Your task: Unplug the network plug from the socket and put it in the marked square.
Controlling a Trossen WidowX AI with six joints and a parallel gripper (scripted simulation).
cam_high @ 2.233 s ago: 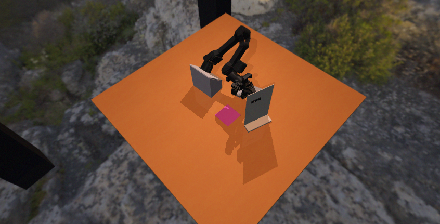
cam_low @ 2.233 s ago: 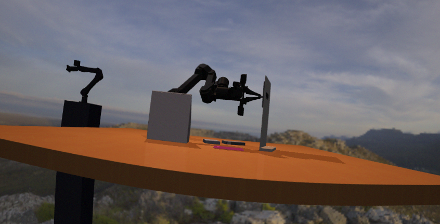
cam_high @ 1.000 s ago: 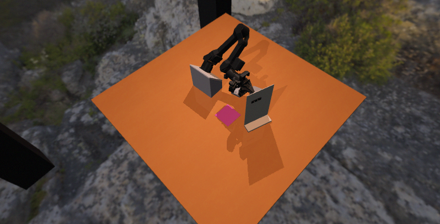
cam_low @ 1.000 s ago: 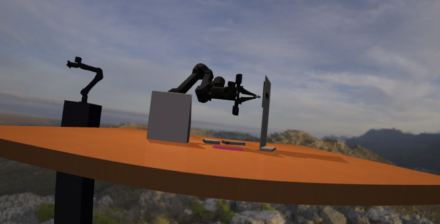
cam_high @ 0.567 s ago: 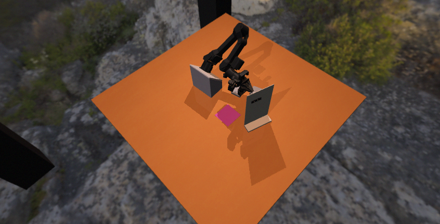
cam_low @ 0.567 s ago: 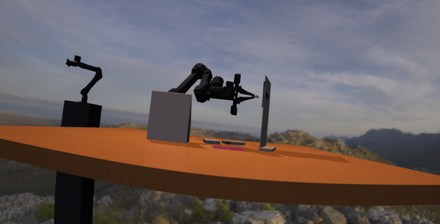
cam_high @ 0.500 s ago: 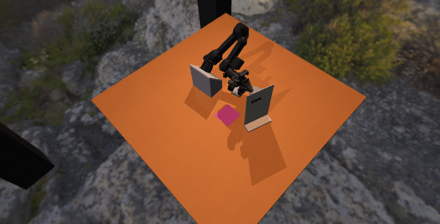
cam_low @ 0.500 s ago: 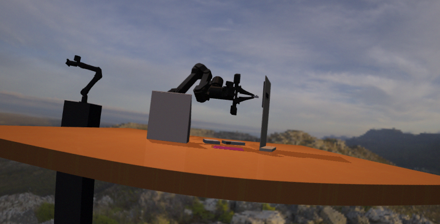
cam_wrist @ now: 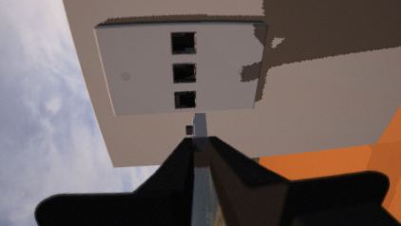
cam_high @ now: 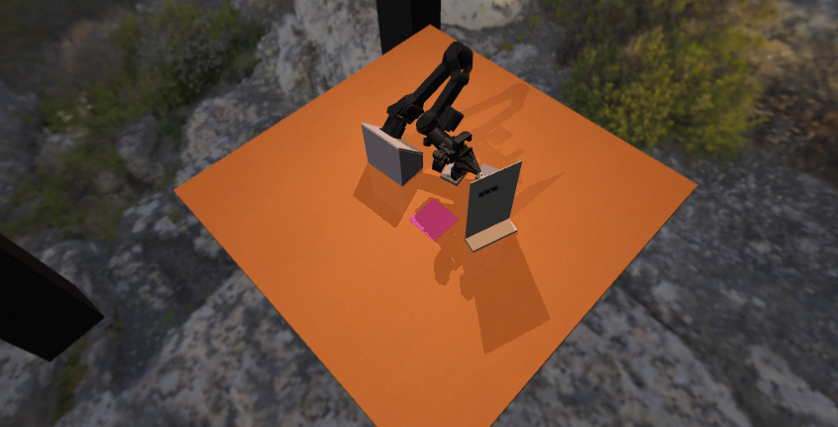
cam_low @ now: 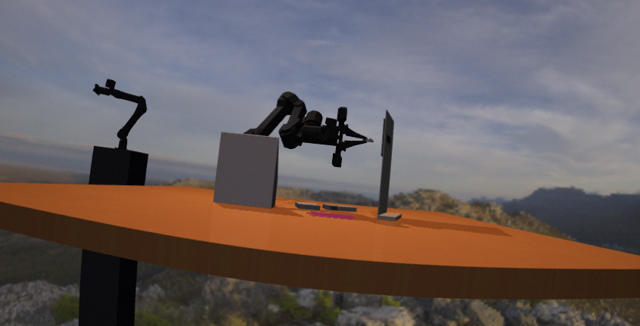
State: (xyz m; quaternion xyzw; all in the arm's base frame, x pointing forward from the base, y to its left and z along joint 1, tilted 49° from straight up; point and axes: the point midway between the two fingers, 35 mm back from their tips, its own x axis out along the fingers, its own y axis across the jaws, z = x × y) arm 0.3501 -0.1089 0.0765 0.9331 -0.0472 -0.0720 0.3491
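Observation:
The light grey plug (cam_low: 370,140) (cam_wrist: 200,124) is out of the panel, its front end sticking forward from between the fingertips. My gripper (cam_low: 365,139) (cam_wrist: 200,144) is shut on it, high above the table. A gap shows between the plug and the upright panel (cam_high: 493,213) (cam_low: 384,181) (cam_wrist: 309,109) in the exterior view. The panel's light face plate (cam_wrist: 143,62) has three dark socket openings (cam_wrist: 183,73) in a row, all without a plug. The magenta marked square (cam_high: 433,219) (cam_low: 330,215) lies on the table, lower than the gripper. The plug's tab cannot be made out.
A grey box (cam_high: 383,158) (cam_low: 246,169) stands beside the arm's base. Low flat grey pieces (cam_low: 307,206) (cam_low: 344,208) lie behind the marked square in the exterior view. The panel's pale foot (cam_high: 491,235) (cam_low: 389,216) rests on the orange table (cam_high: 304,207) (cam_low: 178,225).

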